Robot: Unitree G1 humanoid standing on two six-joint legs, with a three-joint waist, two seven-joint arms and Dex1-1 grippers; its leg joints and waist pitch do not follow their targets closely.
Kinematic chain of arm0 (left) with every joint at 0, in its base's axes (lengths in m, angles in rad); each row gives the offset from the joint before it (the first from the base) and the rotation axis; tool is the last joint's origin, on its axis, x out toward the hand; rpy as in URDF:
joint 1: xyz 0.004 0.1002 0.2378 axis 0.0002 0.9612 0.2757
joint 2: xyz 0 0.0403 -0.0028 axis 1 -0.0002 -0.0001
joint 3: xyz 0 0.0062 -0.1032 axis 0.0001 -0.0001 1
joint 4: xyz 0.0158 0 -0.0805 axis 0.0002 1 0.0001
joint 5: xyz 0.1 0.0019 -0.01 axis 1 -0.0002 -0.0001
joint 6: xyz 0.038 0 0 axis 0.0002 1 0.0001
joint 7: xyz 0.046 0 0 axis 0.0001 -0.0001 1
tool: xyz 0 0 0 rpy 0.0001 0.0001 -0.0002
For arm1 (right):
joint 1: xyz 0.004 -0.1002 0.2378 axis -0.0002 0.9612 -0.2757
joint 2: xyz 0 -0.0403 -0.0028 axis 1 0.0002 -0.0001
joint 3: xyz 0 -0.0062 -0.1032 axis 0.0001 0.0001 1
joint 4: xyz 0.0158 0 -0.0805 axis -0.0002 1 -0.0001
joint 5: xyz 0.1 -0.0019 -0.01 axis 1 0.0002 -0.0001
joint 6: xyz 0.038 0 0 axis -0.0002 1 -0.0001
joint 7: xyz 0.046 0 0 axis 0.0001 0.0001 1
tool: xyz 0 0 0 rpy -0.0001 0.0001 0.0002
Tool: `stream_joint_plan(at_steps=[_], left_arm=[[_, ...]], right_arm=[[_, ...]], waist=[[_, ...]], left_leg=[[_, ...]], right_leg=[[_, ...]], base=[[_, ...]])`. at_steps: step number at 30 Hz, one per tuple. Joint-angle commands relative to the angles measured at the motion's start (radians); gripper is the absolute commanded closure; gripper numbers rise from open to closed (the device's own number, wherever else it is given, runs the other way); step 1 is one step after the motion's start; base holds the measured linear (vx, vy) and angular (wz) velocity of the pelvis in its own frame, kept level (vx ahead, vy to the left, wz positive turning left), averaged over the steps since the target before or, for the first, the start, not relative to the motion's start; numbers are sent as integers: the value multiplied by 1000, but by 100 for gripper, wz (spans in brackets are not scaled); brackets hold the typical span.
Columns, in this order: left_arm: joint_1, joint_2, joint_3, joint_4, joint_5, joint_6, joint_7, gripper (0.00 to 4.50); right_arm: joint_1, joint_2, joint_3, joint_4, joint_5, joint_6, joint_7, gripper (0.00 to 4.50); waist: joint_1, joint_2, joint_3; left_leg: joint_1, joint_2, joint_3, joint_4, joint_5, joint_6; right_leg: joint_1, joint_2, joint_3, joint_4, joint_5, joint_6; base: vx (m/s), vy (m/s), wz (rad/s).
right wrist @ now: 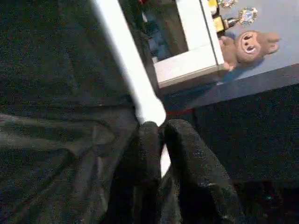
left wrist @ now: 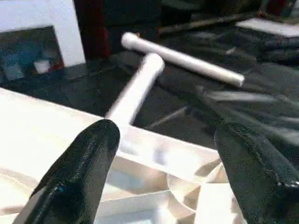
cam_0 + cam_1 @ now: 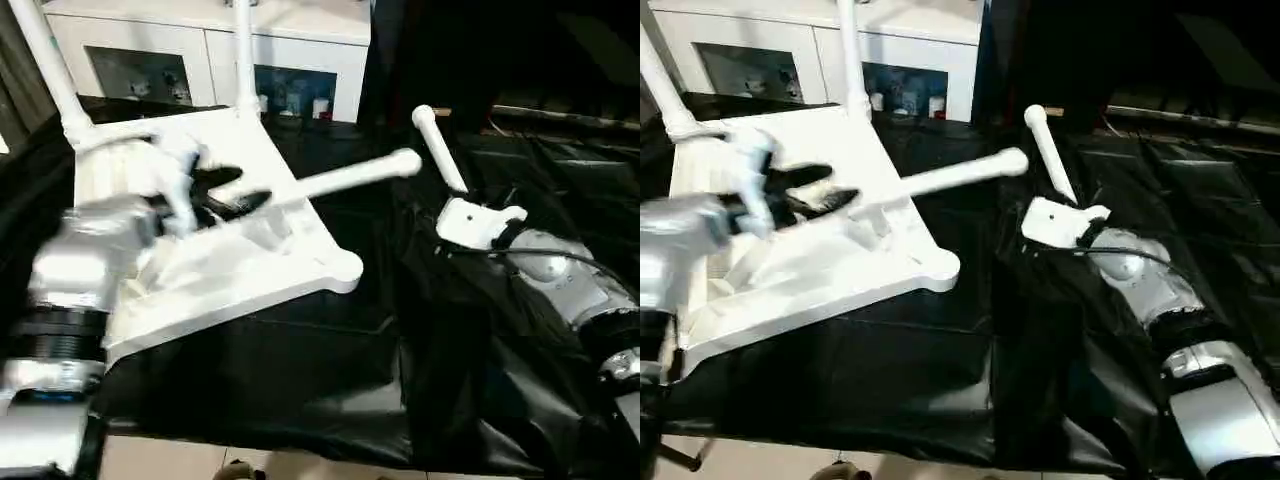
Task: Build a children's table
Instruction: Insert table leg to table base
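The white table top (image 3: pixel 200 270) lies underside up on black cloth at the left. Two legs (image 3: pixel 243 60) stand upright in its far corners. A third leg (image 3: pixel 350 177) slants out to the right from the top's right rim; whether it sits in a socket I cannot tell. The near right corner socket (image 3: pixel 345 268) holds nothing. My left gripper (image 3: pixel 225 195) hovers open over the ribbed underside, and its black fingers (image 2: pixel 79 172) are spread wide. My right gripper (image 1: pixel 156 135) is shut on the thin end of the fourth leg (image 3: pixel 440 150), which rises tilted over the cloth at the right.
A white cabinet with glass doors (image 3: pixel 200 50) stands behind the table top. Crumpled black cloth (image 3: pixel 300 380) covers the whole work surface, down to a strip of pale floor at the front. A plush monkey (image 1: pixel 247 44) sits far behind the held leg.
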Motion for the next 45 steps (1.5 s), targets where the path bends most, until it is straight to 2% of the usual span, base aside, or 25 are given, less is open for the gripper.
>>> stream_joint_plan(at_steps=[1,5,7,9,11,14,18,19,20,21,22,26,28,29,30,32,33,34,36,39,44,45], left_arm=[[-7,-31,-42,54,83,-68,80,68],[-47,-72,-65,165,163,-156,201,68],[-63,-80,-59,193,166,-171,220,39],[-75,-78,-68,209,181,-184,229,32],[-120,-85,-66,277,219,-250,303,5],[-153,-93,-55,325,237,-291,346,5],[-161,-107,-34,347,240,-344,397,5],[-172,-107,-33,374,254,-376,432,5],[-184,-106,-35,403,263,-398,449,5],[-198,-106,-36,431,265,-401,454,5],[-211,-106,-39,457,269,-403,453,5],[-265,-106,-50,568,290,-405,453,5],[-280,-106,-55,608,301,-404,457,5],[-285,-105,-68,623,313,-411,447,5],[-287,-107,-73,633,316,-418,434,5],[-273,-121,-65,615,280,-401,351,5],[-270,-124,-64,613,275,-400,340,5],[-268,-126,-63,612,272,-400,330,5],[-282,-126,-70,662,296,-425,342,5],[-320,-120,-66,728,319,-448,397,5],[-373,-111,-59,783,334,-462,446,5],[-379,-111,-66,790,343,-459,444,5]], right_arm=[[10,-1,-24,-21,12,20,-3,439],[26,13,-36,-40,42,39,14,439],[34,16,-37,-52,46,45,17,439],[42,19,-39,-63,49,48,20,439],[64,29,-47,-93,64,60,29,439],[91,51,-75,-134,118,91,52,439],[123,89,-126,-189,209,148,65,439],[133,121,-166,-211,270,196,59,439],[138,133,-184,-224,291,217,61,439],[143,140,-192,-234,305,231,74,439],[148,143,-196,-243,313,240,83,439],[172,164,-207,-297,354,292,120,439],[181,170,-209,-329,364,318,131,439],[188,172,-208,-350,368,332,140,439],[196,174,-210,-370,376,347,147,439],[213,171,-211,-408,387,373,160,439],[217,170,-212,-414,390,379,165,439],[221,168,-213,-421,393,385,171,439],[231,163,-213,-432,396,399,189,439],[238,162,-212,-443,398,409,205,439],[249,162,-208,-493,400,453,216,439],[253,164,-209,-505,405,464,219,439]], waist=[[-2,2,-73],[-2,3,-74],[-1,2,-74],[-1,2,-75],[0,2,-75],[0,9,-75],[1,6,-77],[1,7,-77],[1,7,-77],[-1,-1,-76],[2,3,-77],[4,5,-76],[7,5,-76],[7,18,-76],[5,12,-75],[7,11,-77],[7,7,-77],[8,11,-78],[8,3,-76],[8,4,-75],[8,6,-75],[7,1,-74]], left_leg=[[20,46,-25,-61,-190,25],[22,47,-28,-63,-212,24],[21,47,-28,-63,-203,26],[21,49,-29,-63,-198,29],[20,45,-28,-61,-192,40],[21,50,-31,-64,-191,42],[21,51,-30,-63,-187,46],[21,50,-31,-63,-186,51],[22,51,-31,-64,-190,50],[21,50,-30,-65,-191,53],[24,51,-31,-65,-193,46],[24,52,-32,-67,-190,37],[22,52,-33,-68,-184,41],[24,51,-34,-67,-186,38],[24,53,-34,-69,-189,39],[23,54,-33,-68,-173,42],[23,54,-33,-68,-167,46],[22,54,-33,-66,-157,50],[22,54,-32,-66,-161,55],[23,53,-32,-66,-171,56],[24,55,-34,-68,-170,50],[23,56,-34,-68,-171,52]], right_leg=[[52,-75,54,-80,-104,-203],[51,-76,53,-84,-138,-186],[53,-76,52,-83,-121,-189],[52,-79,52,-81,-110,-196],[53,-76,53,-82,-94,-201],[53,-80,52,-81,-83,-204],[57,-81,53,-79,-53,-220],[56,-81,53,-78,-51,-221],[55,-81,53,-79,-59,-219],[55,-79,52,-81,-68,-214],[53,-82,52,-82,-91,-211],[53,-86,53,-82,-95,-208],[55,-87,52,-82,-85,-209],[52,-86,53,-83,-83,-210],[55,-85,53,-85,-71,-210],[56,-90,54,-81,-42,-225],[57,-90,54,-80,-37,-230],[57,-91,53,-78,-22,-240],[58,-91,52,-80,-34,-239],[57,-91,53,-84,-70,-219],[56,-92,52,-84,-75,-218],[56,-92,53,-85,-74,-217]], base=[[0,0,0],[0,0,0],[0,0,0],[0,0,0],[0,0,0],[0,0,0],[0,0,0],[0,0,0],[0,0,0],[0,0,0],[0,0,0],[0,0,0],[0,0,0],[0,0,0],[0,0,0],[0,0,0],[0,0,0],[0,0,0],[0,0,0],[0,0,0],[0,0,0],[0,0,0]])
